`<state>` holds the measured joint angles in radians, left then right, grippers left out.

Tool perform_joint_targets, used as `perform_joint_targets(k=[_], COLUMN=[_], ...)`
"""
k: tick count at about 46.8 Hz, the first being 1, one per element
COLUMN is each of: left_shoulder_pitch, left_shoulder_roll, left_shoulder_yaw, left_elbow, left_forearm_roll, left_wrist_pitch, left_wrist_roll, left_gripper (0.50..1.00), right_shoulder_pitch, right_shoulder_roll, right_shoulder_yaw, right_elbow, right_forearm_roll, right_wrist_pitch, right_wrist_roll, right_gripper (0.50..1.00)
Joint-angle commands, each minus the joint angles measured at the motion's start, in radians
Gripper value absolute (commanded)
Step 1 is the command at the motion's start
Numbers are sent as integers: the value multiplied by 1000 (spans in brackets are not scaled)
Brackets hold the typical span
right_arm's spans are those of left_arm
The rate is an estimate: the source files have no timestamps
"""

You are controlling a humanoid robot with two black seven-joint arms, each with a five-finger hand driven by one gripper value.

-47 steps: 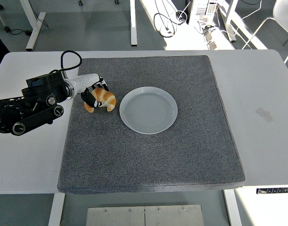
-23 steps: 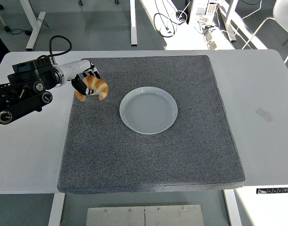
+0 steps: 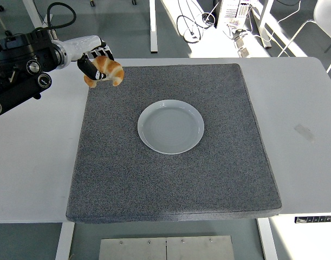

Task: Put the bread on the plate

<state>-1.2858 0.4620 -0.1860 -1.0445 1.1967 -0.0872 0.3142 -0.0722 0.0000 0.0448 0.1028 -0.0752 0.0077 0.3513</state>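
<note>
Left hand has risen, gripping the bread above the mat's far-left corner

Left hand w/ bread lifted off mat; now up by far-left corner.

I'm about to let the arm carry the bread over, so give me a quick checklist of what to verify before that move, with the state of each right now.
1. Grasp: left hand is closed on the croissant: ok.
2. Lift: croissant appears raised over the far left corner of the grey mat: ok.
3. Target: plate lies flat at the mat's middle, nothing in it: ok.
4. Path: bare mat between croissant and plate, no obstacle: ok.
5. Grip firmness: finger contact is mostly hidden behind the croissant: cannot tell.
6. Right arm: not in view, so its clearance: cannot tell.
</note>
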Motion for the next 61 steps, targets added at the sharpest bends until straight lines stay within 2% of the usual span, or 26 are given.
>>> perform_joint_targets(k=[1,23,45,61], left_shoulder_pitch=[-1,-10,48,106], left_shoulder_roll=[-6,-193,-304,-368], left_shoulder_yaw=[-3,-10,-1,8], left_elbow=[0,-12,-19,37], left_forearm_roll=[3,34,46,106], left_wrist_pitch=[3,32,75,101], left_wrist_roll=[-3,0,0,-1], left_gripper=[555,555,555,555], right_shoulder_pitch=[0,0,0,0], right_shoulder_roll=[0,0,0,0], right_shoulder_yaw=[0,0,1,0], right_elbow=[0,0,0,0], right_forearm_roll=[0,0,0,0], right_wrist_pitch=[0,0,0,0], right_wrist_roll=[0,0,0,0], right_gripper=[1000,1000,1000,1000])
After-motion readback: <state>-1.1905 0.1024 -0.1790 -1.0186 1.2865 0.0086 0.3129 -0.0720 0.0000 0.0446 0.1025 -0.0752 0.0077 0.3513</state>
